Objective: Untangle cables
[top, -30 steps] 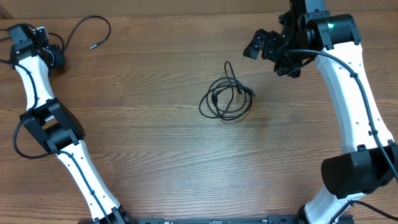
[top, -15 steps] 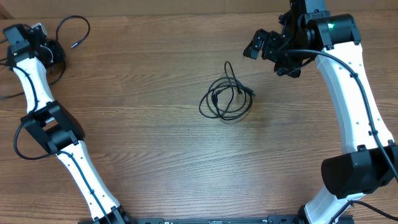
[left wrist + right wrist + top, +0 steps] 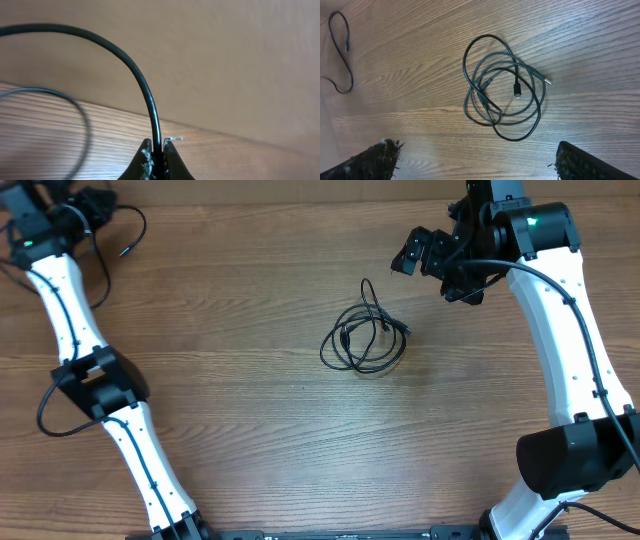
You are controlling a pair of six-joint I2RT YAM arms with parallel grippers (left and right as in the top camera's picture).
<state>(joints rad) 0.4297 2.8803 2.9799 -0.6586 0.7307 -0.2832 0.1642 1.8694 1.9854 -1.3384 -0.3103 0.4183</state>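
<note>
A knotted coil of thin black cables (image 3: 365,338) lies mid-table, and the right wrist view shows its loops (image 3: 505,90) with a silver plug tip (image 3: 546,80). One separate black cable (image 3: 141,225) curls at the far left corner, its plug tip (image 3: 122,252) resting on the wood. My left gripper (image 3: 98,200) is shut on that cable (image 3: 125,55), which arcs up out of the pinched jaws (image 3: 157,150). My right gripper (image 3: 420,260) hangs open above the table, up and to the right of the coil, fingers wide apart (image 3: 475,150) with nothing between them.
The wooden table (image 3: 250,430) ends at a back edge against a tan wall (image 3: 225,60) right behind the left gripper. The separated cable also shows at the right wrist view's left edge (image 3: 347,47). Thick black arm cables run beside both white arms.
My left gripper shut on the separate cable and moved toward the back left corner, dragging the cable's loop and plug tip leftward. The coil and the right arm stayed still.
</note>
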